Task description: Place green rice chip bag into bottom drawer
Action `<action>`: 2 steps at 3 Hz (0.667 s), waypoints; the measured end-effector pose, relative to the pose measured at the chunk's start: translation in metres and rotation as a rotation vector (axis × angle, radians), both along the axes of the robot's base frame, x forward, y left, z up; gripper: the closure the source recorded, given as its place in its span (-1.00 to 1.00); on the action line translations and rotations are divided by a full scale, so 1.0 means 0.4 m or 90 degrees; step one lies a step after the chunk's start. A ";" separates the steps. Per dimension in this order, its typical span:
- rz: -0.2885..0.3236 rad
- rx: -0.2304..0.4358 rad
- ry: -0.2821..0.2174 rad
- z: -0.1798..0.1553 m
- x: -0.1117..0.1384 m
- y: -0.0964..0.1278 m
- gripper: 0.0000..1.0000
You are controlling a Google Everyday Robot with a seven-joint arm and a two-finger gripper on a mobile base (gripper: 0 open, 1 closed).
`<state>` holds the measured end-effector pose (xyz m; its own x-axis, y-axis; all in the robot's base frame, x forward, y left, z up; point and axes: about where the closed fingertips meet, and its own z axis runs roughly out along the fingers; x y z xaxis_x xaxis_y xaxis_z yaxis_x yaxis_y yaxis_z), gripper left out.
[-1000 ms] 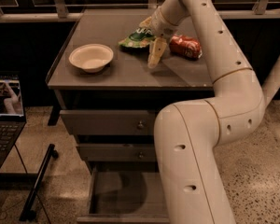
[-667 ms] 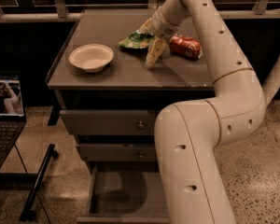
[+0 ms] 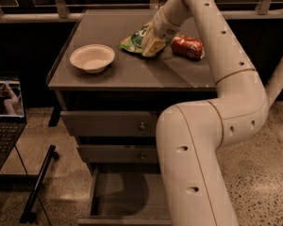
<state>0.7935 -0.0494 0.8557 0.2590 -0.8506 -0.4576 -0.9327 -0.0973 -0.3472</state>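
The robot's arm (image 3: 203,140) fills the right of the view, rising past the cabinet's front right corner and reaching back over its top. The cabinet (image 3: 132,76) is the landmark: a flat grey-brown top over three drawers. The bottom drawer (image 3: 118,197) stands pulled out at the cabinet's foot, its box open to the front and showing nothing inside where it is visible. The two knobbed drawers (image 3: 108,123) above it are closed. A laptop (image 3: 4,112) sits off the cabinet's left side.

On the cabinet top, a pale bowl (image 3: 92,58) rests toward the left. The green rice chip bag (image 3: 133,37) lies flat toward the back, about mid-width, and a red can (image 3: 187,47) lies right of it, also toward the back.

The gripper (image 3: 151,45) is down at the bag's right end, touching or overlapping it — whether it has closed on the foil or is only resting there, I cannot tell. The bag's long axis runs roughly left to right along the cabinet's back, so nearly all of it extends leftward from the gripper. The likely next move — lift, then carry forward over the cabinet's front edge and down — has the drawer below and in front of the bag, slightly left.
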 end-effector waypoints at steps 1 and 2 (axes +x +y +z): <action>0.000 0.000 0.000 0.000 0.000 0.000 0.75; 0.000 0.000 0.000 0.000 0.000 0.000 1.00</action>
<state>0.7935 -0.0494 0.8557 0.2590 -0.8506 -0.4576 -0.9327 -0.0973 -0.3472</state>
